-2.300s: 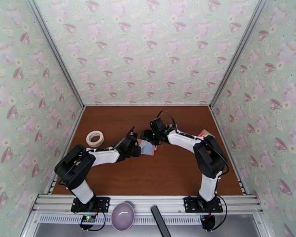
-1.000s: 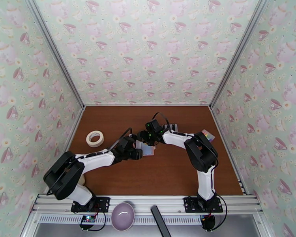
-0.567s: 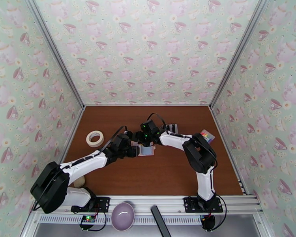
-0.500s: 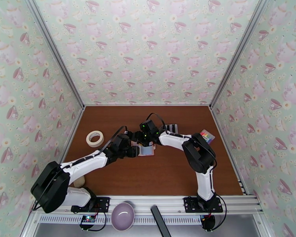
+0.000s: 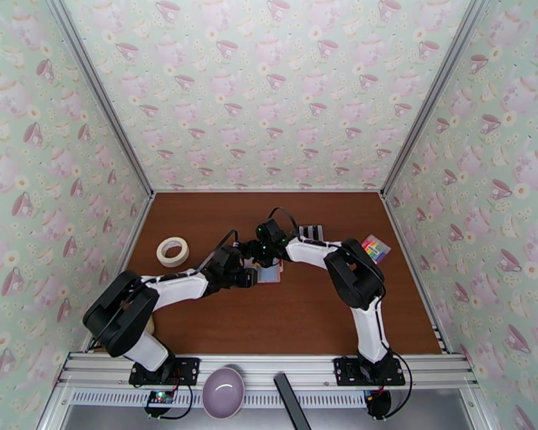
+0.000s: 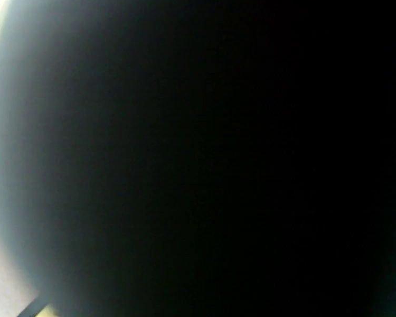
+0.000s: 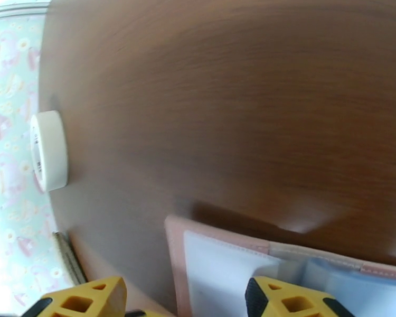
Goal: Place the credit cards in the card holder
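Evidently little of the job is done. The card holder (image 5: 269,273) lies open near the middle of the worktop (image 5: 305,317), its pale clear pockets facing up. In the right wrist view, the part of the pockets that shows looks empty. The credit cards (image 5: 311,231), a small black-and-white striped bunch, sit on the worktop toward its far edge, just behind the right forearm. They are near the holder but apart from it, and neither arm has them.

The right gripper (image 7: 183,302) hangs low over one corner of the holder. Its yellow fingertips (image 7: 288,305) stand wide apart, the pink edge lies between them, and nothing is clamped. The left gripper (image 5: 246,276) is at the holder's left edge. I cannot tell whether its jaws are parted or pinching the cover, as its wrist view is too dark to read.

By my judgement, what remains is to steady the holder, fetch the cards and slide them into a pocket.
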